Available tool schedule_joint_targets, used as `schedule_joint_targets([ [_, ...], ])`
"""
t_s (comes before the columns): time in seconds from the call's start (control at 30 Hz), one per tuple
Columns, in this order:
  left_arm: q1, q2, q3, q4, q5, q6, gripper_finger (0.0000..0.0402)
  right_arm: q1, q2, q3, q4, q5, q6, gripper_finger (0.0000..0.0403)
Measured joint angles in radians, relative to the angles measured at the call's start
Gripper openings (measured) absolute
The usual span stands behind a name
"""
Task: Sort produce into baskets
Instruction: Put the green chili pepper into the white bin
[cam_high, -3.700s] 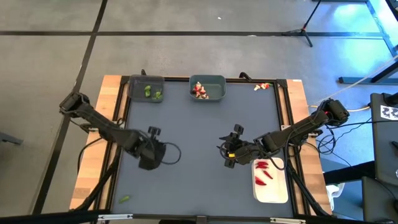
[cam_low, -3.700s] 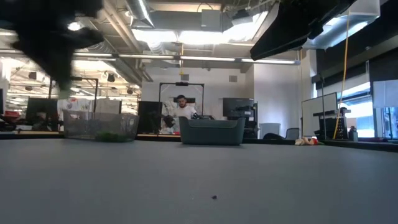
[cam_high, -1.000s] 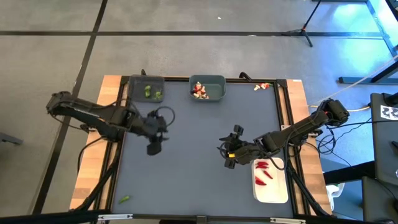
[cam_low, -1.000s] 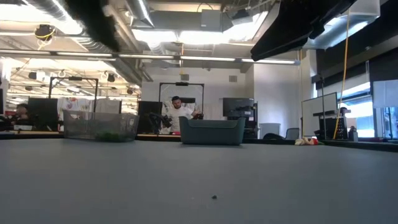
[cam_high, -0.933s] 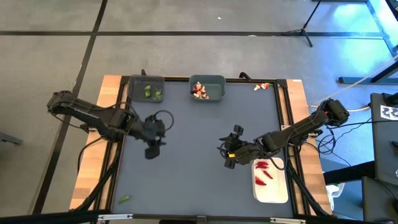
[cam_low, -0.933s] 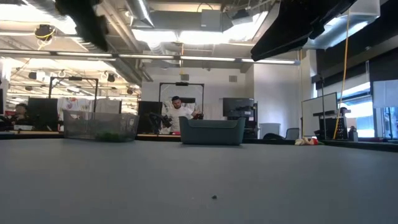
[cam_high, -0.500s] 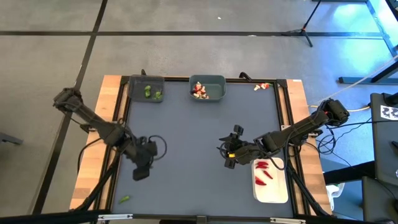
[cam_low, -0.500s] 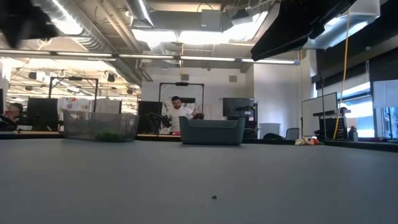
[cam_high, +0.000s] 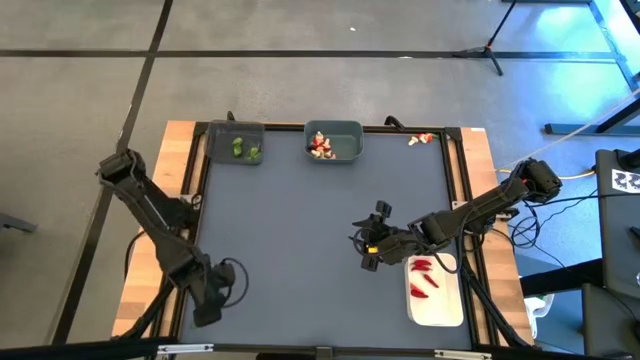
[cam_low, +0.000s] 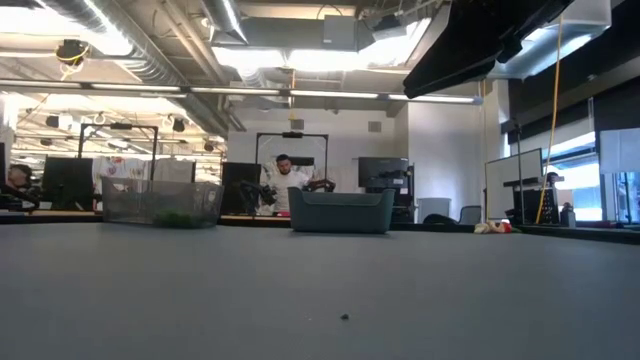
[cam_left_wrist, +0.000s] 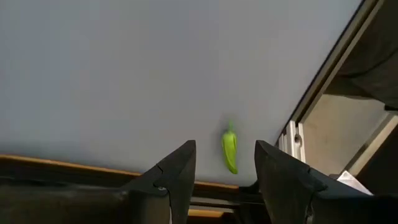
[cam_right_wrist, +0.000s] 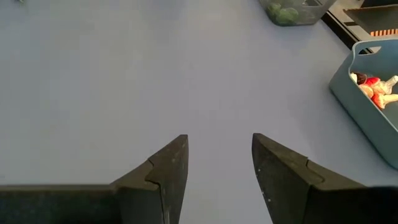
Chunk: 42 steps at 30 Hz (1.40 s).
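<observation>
2 arms over my counter (cam_high: 320, 230): my left gripper (cam_left_wrist: 222, 180) hangs spread, the green pepper (cam_left_wrist: 229, 151) lying just ahead between its fingers, untouched. My right gripper (cam_right_wrist: 219, 168) waits spread and empty, white tray (cam_high: 437, 300) just beside it.

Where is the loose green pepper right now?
In the left wrist view the green pepper lies at the table's near-left corner, under the left gripper, framed between its open fingers.
</observation>
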Motion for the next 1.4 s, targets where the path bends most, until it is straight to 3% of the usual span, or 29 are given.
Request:
schedule_joint_targets([
  [0.5, -0.224, 0.175, 0.0, 0.142, 0.013, -0.097, 0.0159, 0.0, 0.0, 0.0, 0.0, 0.0, 0.0, 0.0176],
  [0.87, -0.239, 0.29, 0.0, 0.196, 0.011, -0.089, 0.0159, 0.0, 0.0, 0.0, 0.0, 0.0, 0.0, 0.0176],
  [0.97, -0.225, 0.31, 0.0, 0.203, 0.009, -0.021, 0.0157, 0.0, 0.0, 0.0, 0.0, -0.006, 0.017, 0.0176],
  [1.1, -0.194, 0.315, 0.0, 0.219, 0.007, 0.129, 0.0128, 0.0, 0.0, 0.0, 0.0, -0.044, 0.02, 0.0176],
  [1.4, -0.097, 0.31, 0.0, 0.193, -0.002, 0.411, 0.0012, 0.0, 0.0, 0.0, 0.0, -0.045, 0.02, 0.0176],
])
